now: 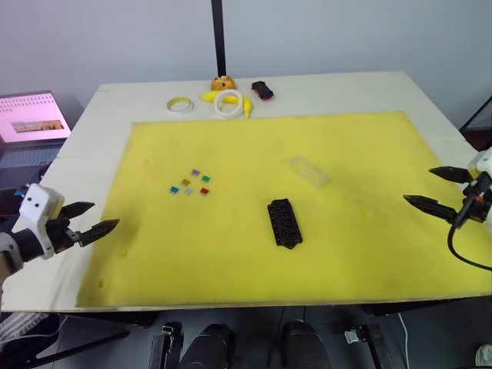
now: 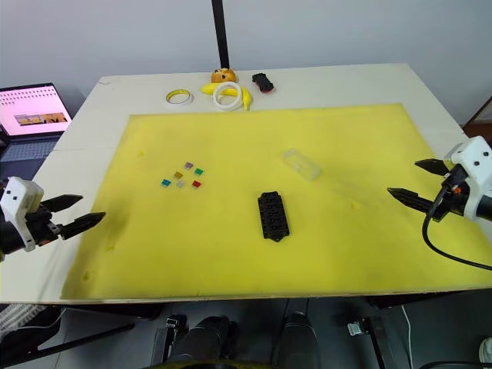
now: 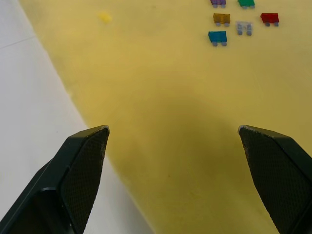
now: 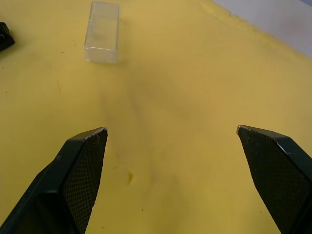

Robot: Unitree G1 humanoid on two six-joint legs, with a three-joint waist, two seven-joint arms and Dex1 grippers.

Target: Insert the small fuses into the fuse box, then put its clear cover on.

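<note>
Yellow mat (image 1: pixel 254 254); fuse box (image 4: pixel 4 36) edge-cropped.

White wrist blocks (image 1: pixel 40 206), black textured pointed claws (image 1: pixel 87 220).

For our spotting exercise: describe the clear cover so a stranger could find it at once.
Start at the yellow mat. Beyond the black fuse box, towards its right end, lies the clear cover: the only transparent, colourless block there.

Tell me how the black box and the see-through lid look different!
The fuse box is solid black with two rows of slots; the clear cover is see-through and plain. The fuse box lies nearer the robot, the clear cover farther back and to the right. Both are small rectangles lying apart on the yellow mat, untouched.
</note>
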